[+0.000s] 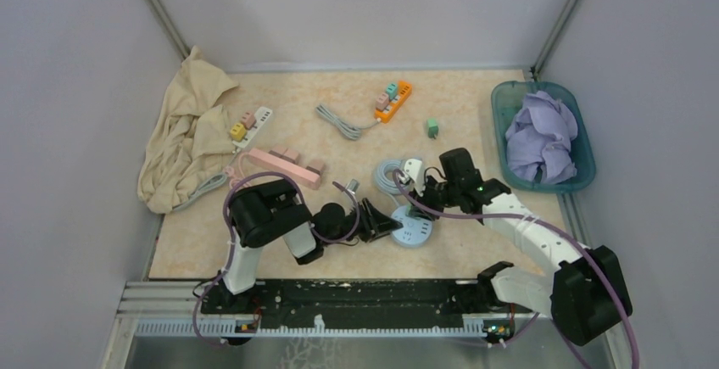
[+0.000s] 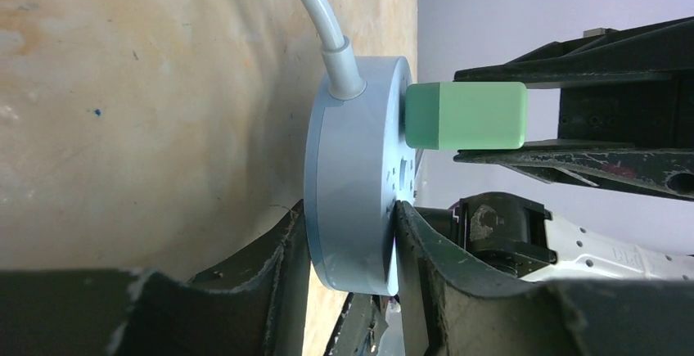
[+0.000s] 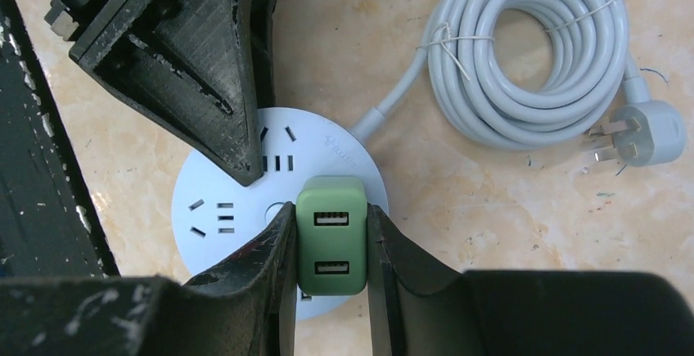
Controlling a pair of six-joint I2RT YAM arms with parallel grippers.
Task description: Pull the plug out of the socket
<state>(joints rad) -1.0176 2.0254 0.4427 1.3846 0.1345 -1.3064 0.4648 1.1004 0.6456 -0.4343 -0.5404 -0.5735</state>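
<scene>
We find the socket [image 1: 413, 235], a round pale-blue disc, held face up just above the table [image 1: 191, 246] near its front edge, between the two arms. The green plug [image 3: 331, 233] sits in the socket's top face, off centre toward the rim. Its long axis stands straight up from that face. In the left wrist view we see it jutting out at a right angle, its base against the socket. Its free end, with two USB ports in a line, points up into the right wrist camera. The right gripper [image 3: 331, 209] comes down from above, and its fingers are closed on two opposite side walls of the plug, pressed flat against them. The left gripper [image 2: 350, 213] lies low, reaching in from the left, and pinches the socket's rim across its thickness. One finger is at the underside next to the table and the other is on the top face beside the slots. The socket's white cord [image 3: 524, 53] leaves the rim and lies coiled and tied on the table just beyond. We see its pronged end [image 3: 651, 131] lying loose beside the coil.
</scene>
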